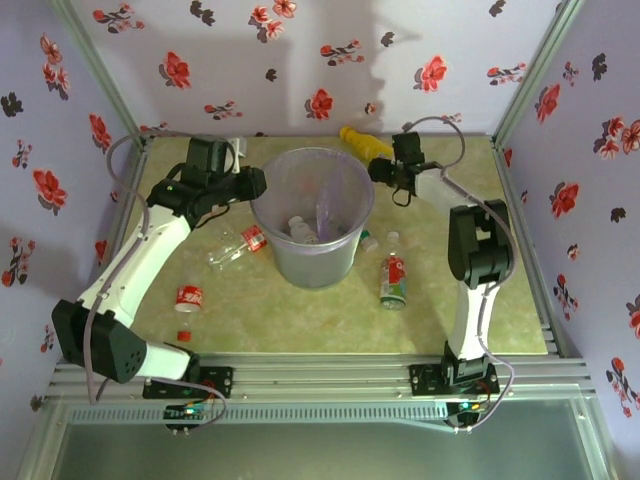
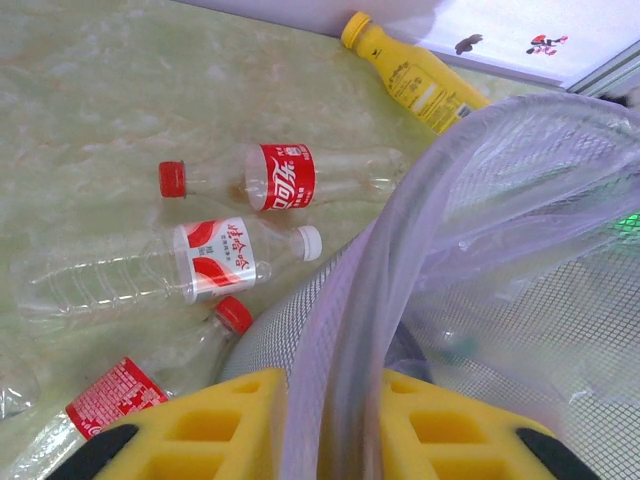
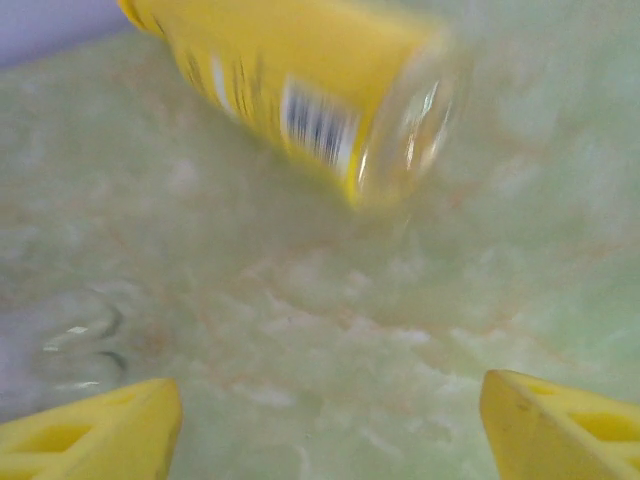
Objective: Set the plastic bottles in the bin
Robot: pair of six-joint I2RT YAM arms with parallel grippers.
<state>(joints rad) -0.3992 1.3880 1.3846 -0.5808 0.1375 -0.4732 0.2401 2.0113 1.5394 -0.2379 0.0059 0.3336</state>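
The bin (image 1: pixel 310 215) stands in the middle of the desk (image 1: pixel 300 325), and a clear bottle (image 1: pixel 298 230) already lies at its bottom. The left jaws are right at the bin's left rim. In the left wrist view the yellow pads (image 2: pixel 190 435) sit close together with the lilac wall (image 2: pixel 345 300) pinched between them. Just outside that wall, three bottles lie on the desk: a cola bottle (image 2: pixel 280 178) with a red cap, a white-capped bottle (image 2: pixel 180 265) and a red-capped bottle (image 2: pixel 130 390). Over behind the bin, on the right, the yellow bottle (image 1: pixel 365 143) lies by the back wall. The right jaws hang just beside it, spread wide, with nothing in them. The right wrist view catches that bottle's base (image 3: pixel 330 90), blurred, ahead of the parted pads (image 3: pixel 100 430). In front of the bin to the right, a green-and-red labelled bottle (image 1: pixel 394 280) lies well apart from both arms.
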